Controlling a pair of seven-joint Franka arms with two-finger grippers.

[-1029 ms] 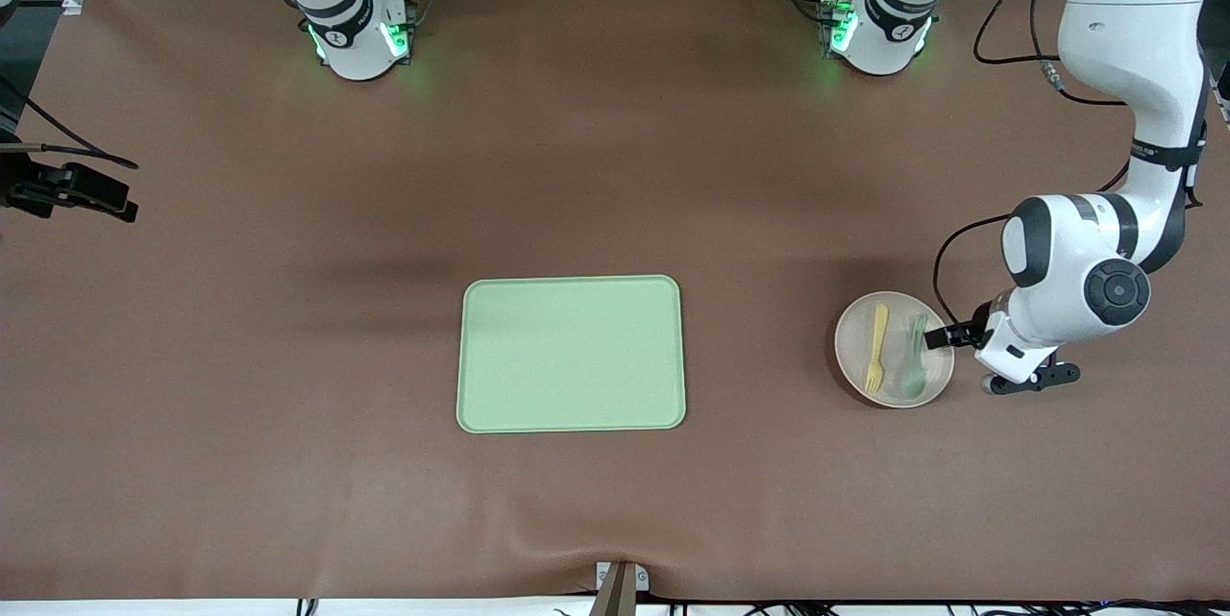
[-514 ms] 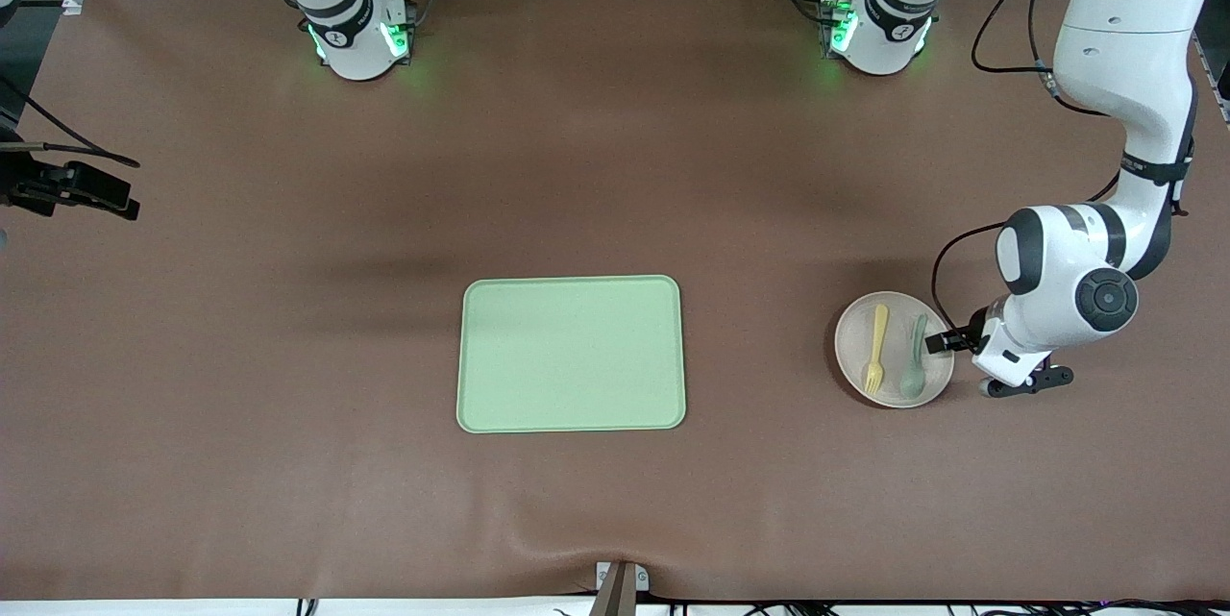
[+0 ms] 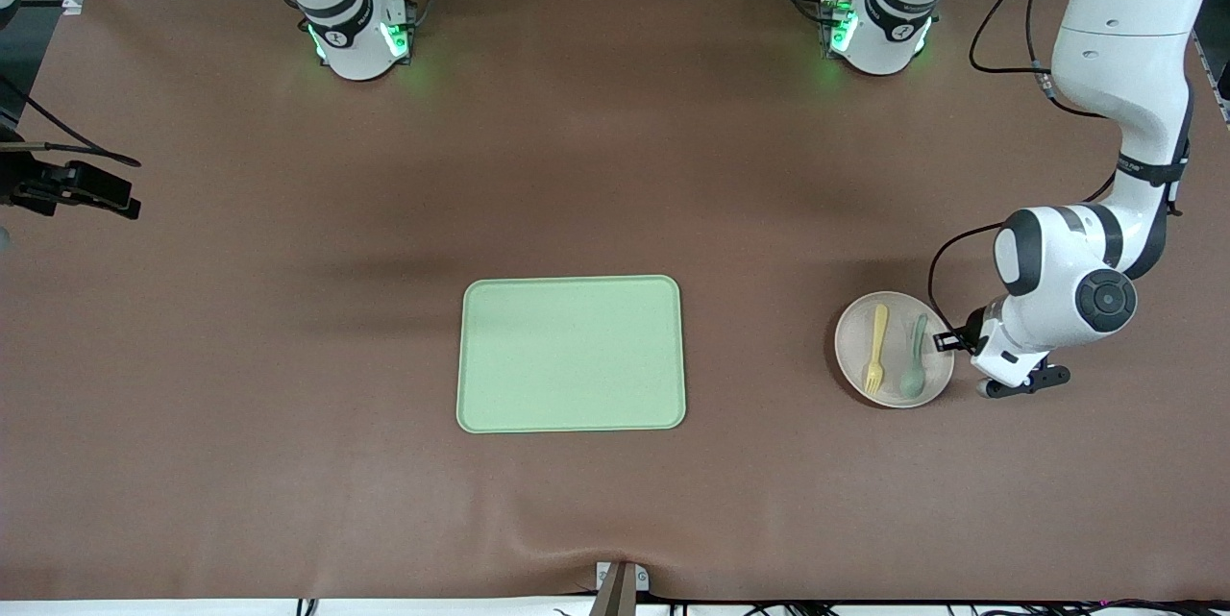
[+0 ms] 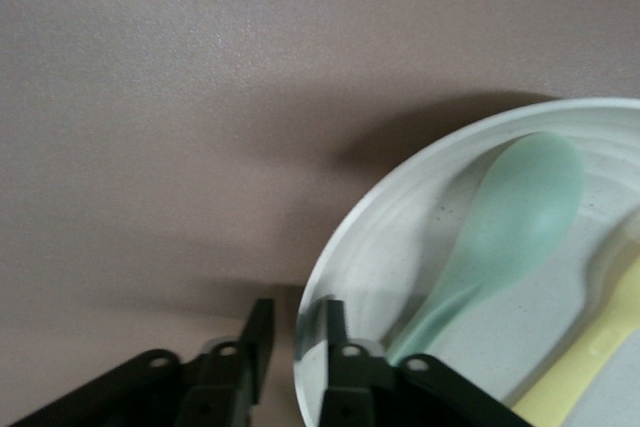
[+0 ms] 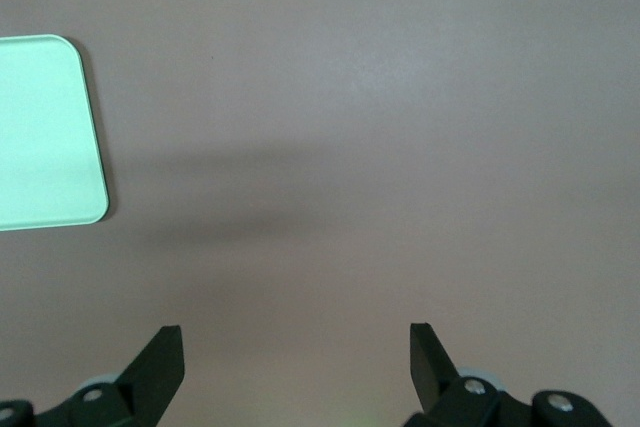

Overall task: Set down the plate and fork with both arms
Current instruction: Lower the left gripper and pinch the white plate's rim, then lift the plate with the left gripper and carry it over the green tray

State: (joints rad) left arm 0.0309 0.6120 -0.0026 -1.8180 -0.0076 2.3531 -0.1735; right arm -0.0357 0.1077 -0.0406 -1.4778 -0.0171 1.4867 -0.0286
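Your plate (image 3: 894,349) sits on the desk (image 3: 240,462) toward the left arm's end, at about 3 o'clock from the green tray (image 3: 572,354) and well apart from it. The yellow fork (image 3: 875,348) and a grey-green spoon (image 3: 914,357) lie side by side in it, the fork on the tray's side.

The left end effector (image 3: 945,340) is low at the plate's 3 o'clock edge. In the left wrist view the fingers (image 4: 335,347) straddle the rim (image 4: 305,317), one inside by the spoon's handle (image 4: 440,312) and one outside over the desk, with a narrow gap between them. They look set around the rim rather than fully clenched on it; you cannot tell for certain whether the pads are touching it yet.

By my reading, you are at the grasp step for the plate: the plate is on the desk and nothing has reached the tray.

The next move calls for pinching the rim firmly, then lifting level so the fork and spoon do not slide out, and carrying toward 9 o'clock to the tray. A tilt during the lift is the main risk.

The right end effector (image 5: 295,352) waits high over the bare desk at the right arm's end, its fingers spread wide and holding nothing; the tray's corner (image 5: 60,127) shows in its wrist view.
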